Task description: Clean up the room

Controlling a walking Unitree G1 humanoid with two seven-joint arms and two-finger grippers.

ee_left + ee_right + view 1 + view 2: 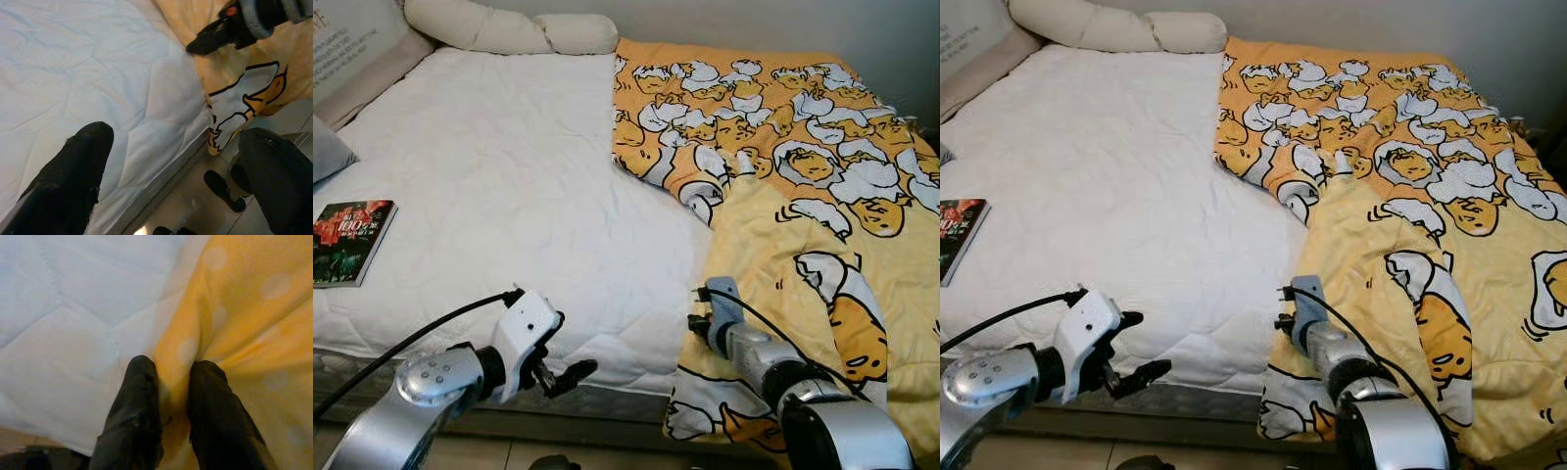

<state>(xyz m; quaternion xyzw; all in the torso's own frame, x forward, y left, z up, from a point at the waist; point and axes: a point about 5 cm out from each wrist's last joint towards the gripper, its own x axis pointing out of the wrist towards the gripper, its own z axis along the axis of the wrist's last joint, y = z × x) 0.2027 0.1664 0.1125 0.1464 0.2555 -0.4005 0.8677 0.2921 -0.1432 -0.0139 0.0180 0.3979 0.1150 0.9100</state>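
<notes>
The right gripper point(173, 382) is pinching the yellow blanket's point(803, 196) edge while the left gripper point(558, 364) is hovering spread apart, so spreading it across the bed point(509, 196) likely comes next.

One yellow cartoon-print blanket point(783, 166), one white quilted mattress point(499, 196), one book point(350, 241) far out beyond the left gripper point(570, 374), two cream bolster pillows point(509, 29), two grippers

Right end effector point(172, 382) pinched shut; left end effector point(570, 364) hovers, fingers spread.
</notes>
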